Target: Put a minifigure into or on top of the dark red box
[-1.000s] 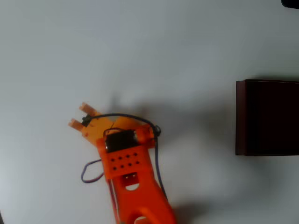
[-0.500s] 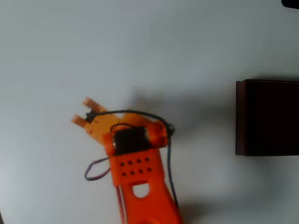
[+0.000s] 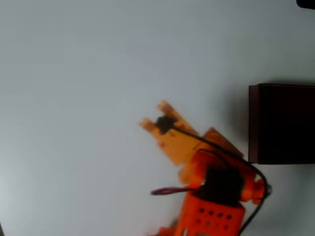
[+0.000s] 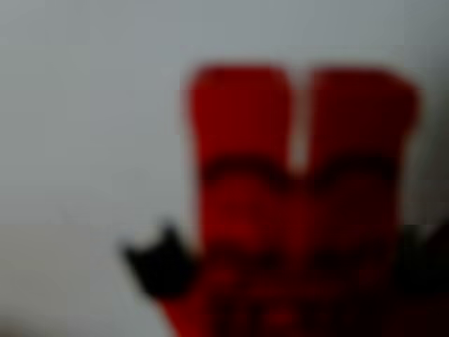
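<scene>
Very close and blurred in the wrist view is the minifigure (image 4: pixel 302 203): two bright red legs side by side, with small black parts at its sides. In the overhead view my orange gripper (image 3: pixel 154 114) is shut on the minifigure, which is hidden beneath it; the small dark lump (image 3: pixel 164 123) on top is the wrist camera. The dark red box (image 3: pixel 282 123) lies at the right edge, partly cut off by the frame, with maroon walls and a near-black inside. My gripper is left of the box, roughly level with its middle and close to it.
The table (image 3: pixel 98 59) is plain pale grey. My orange arm (image 3: pixel 216 196) comes up from the bottom edge just left of the box's near corner, with a black cable looping at its right side. A dark object (image 3: pixel 306 3) pokes in at the top right corner.
The arm has swung to the right across the table towards the box, with the figure still between its fingers. The box has not moved.
</scene>
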Controlling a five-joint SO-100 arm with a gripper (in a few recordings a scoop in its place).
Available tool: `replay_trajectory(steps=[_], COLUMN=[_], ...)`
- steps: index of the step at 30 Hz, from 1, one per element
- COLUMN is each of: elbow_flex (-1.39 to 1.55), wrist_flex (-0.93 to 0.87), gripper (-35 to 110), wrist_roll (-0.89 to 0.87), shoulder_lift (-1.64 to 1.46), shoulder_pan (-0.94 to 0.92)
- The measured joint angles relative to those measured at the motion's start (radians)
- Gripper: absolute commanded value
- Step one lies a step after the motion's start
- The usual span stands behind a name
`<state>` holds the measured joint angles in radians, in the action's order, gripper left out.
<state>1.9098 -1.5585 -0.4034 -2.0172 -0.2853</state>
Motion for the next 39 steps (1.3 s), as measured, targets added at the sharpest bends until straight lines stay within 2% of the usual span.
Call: replay_trajectory(steps=[9, 18, 25, 28, 31, 39], elbow_flex=[-0.143, -0.637, -1.057, -1.195, -1.243, -1.253], wrist_flex=[0.032, -0.04, -0.124, -0.158, -0.176, -0.193], gripper=[0, 0, 1, 9, 13, 13], wrist_roll=[0.06, 0.13, 0.15, 0.15, 0.15, 0.184], shoulder_lift=[0.146, 0.617, 1.028, 1.14, 1.172, 1.173], shoulder_pan=[-0.273, -0.439, -0.474, -0.483, -0.483, -0.482])
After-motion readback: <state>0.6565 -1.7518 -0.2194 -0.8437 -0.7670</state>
